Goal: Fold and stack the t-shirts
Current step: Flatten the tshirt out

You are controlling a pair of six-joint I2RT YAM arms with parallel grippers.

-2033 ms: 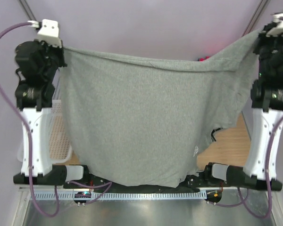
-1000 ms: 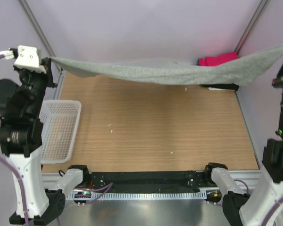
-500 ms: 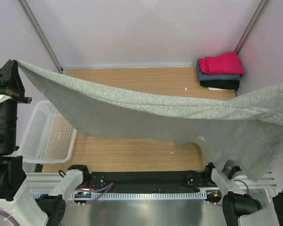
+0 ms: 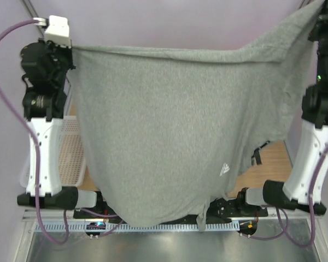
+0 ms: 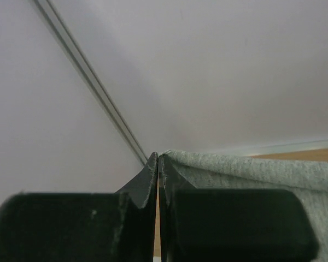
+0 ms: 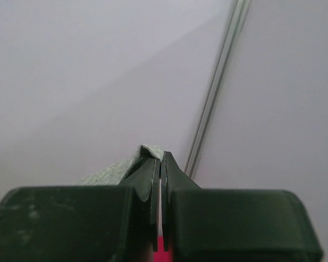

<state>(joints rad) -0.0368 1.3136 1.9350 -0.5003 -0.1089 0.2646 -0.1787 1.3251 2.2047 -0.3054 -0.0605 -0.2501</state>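
The large heather-grey t-shirt (image 4: 169,125) is spread out between both raised arms in the top view, with a small white print (image 4: 224,169) low on its right. My left gripper (image 4: 70,49) is shut on its top left corner; the left wrist view shows that corner (image 5: 218,166) pinched at the left gripper's tips (image 5: 158,156). My right gripper (image 4: 318,8) is shut on the top right corner, which shows in the right wrist view (image 6: 123,169) at the right gripper's tips (image 6: 160,154). A sliver of magenta-red (image 6: 160,251) shows between the right fingers. The slate-blue and black shirts are hidden.
The white mesh basket (image 4: 71,158) stands at the table's left edge, partly behind the left arm and the shirt. A strip of wooden table (image 4: 270,161) shows at the right. Purple walls and metal frame posts (image 5: 93,82) enclose the cell.
Both arms have swung back toward the far wall. The grey shirt, flung out nearly flat over the table half a second ago, now slants down toward me, hiding the stack at the far right.
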